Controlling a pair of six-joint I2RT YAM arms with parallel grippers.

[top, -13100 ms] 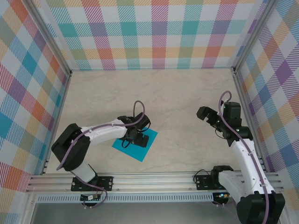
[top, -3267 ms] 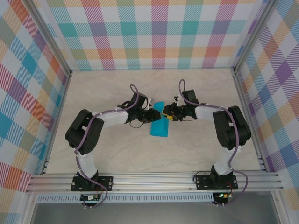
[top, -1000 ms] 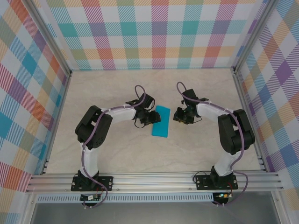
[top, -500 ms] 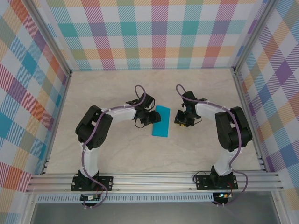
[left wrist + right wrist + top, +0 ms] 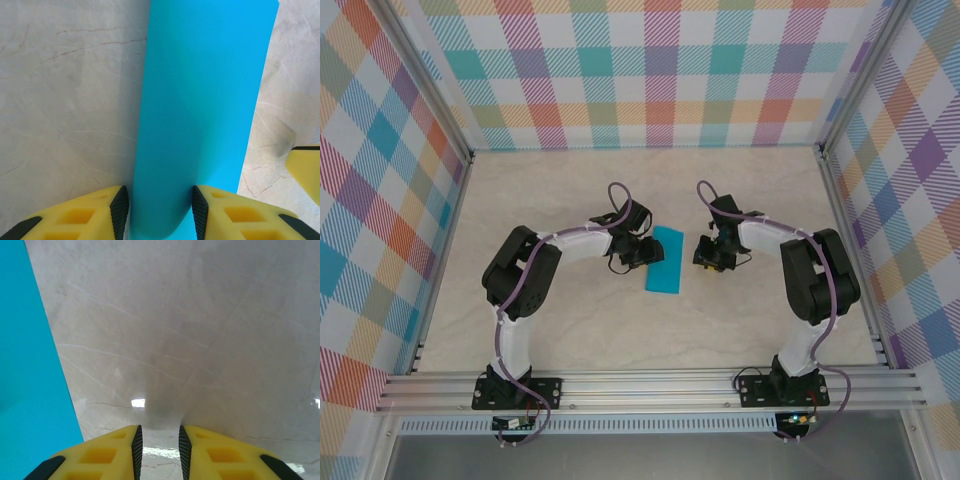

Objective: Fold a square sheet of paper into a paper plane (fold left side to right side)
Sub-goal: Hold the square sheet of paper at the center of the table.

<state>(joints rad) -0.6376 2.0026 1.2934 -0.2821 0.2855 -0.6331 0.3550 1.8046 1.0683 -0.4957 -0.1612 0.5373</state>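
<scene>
The square sheet of paper (image 5: 665, 262) is teal-blue and lies folded into a narrow rectangle in the middle of the table. My left gripper (image 5: 641, 250) stands over its left side. In the left wrist view a rounded, uncreased hump of the paper (image 5: 205, 100) fills the gap between my left gripper (image 5: 159, 210) pads and touches both. My right gripper (image 5: 711, 257) sits just right of the sheet, apart from it. In the right wrist view its jaws (image 5: 157, 447) stand narrowly open over bare table, with the paper (image 5: 25, 390) at the left edge. There is no paper plane yet.
The tabletop (image 5: 560, 200) is pale marble, closed in by checked walls and an aluminium rail (image 5: 650, 385) at the near edge. A yellow finger of the right gripper (image 5: 305, 170) shows in the left wrist view, close beside the paper's right edge.
The right gripper has moved well left and down, to just beside the paper's right edge. The left gripper and the paper have moved, and the paper has been folded.
</scene>
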